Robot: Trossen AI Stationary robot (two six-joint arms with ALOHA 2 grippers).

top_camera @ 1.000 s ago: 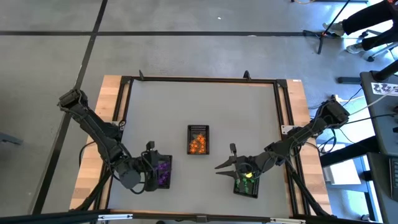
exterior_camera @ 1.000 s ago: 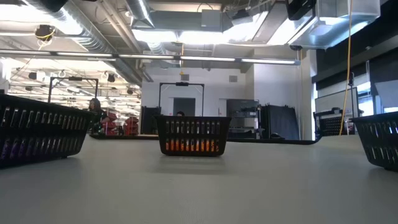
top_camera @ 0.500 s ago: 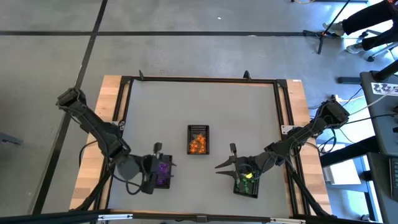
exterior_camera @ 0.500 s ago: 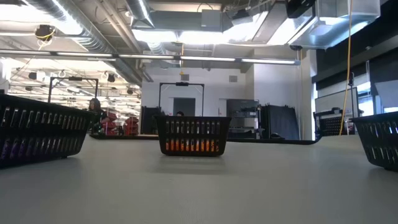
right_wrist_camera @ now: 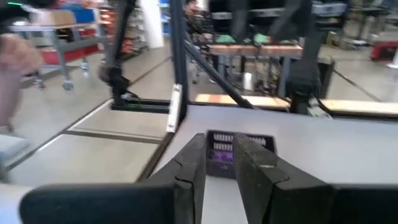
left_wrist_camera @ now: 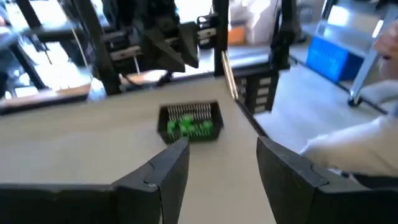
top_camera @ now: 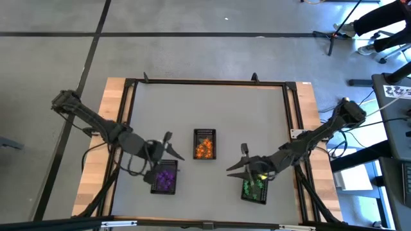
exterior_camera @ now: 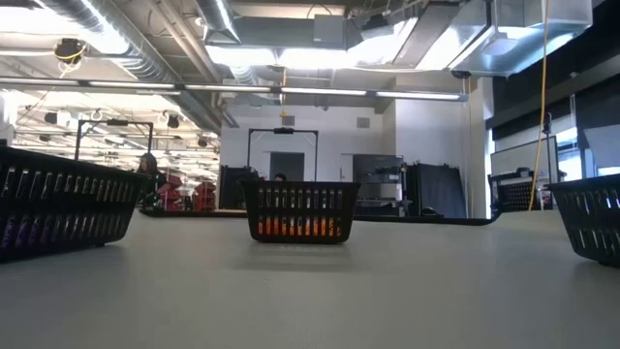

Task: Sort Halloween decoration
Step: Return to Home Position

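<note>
Three black mesh trays stand on the grey table. One holds purple Halloween decoration (top_camera: 166, 178), one orange decoration (top_camera: 204, 149) and one green decoration (top_camera: 254, 187). My left gripper (top_camera: 174, 147) hangs open in the air just beyond the purple tray (right_wrist_camera: 239, 151), between it and the orange tray (exterior_camera: 296, 211), and points toward the green tray (left_wrist_camera: 189, 121). My right gripper (top_camera: 235, 161) hovers at the far left corner of the green tray and points level toward the purple tray. A narrow gap shows between its fingers (right_wrist_camera: 193, 165), with nothing in it.
A black frame (top_camera: 205, 82) rims the table, with wooden strips (top_camera: 115, 102) outside it on both sides. The low view shows the purple tray (exterior_camera: 58, 208) at its left edge and the green tray (exterior_camera: 589, 218) at its right. A person's legs (top_camera: 385, 25) show at the far right, off the table.
My left gripper has risen off the purple tray, gone toward the table's far edge and middle, and rolled and swung round to face the green tray. The purple tray now shows uncovered. My right gripper has risen a little above the green tray.
</note>
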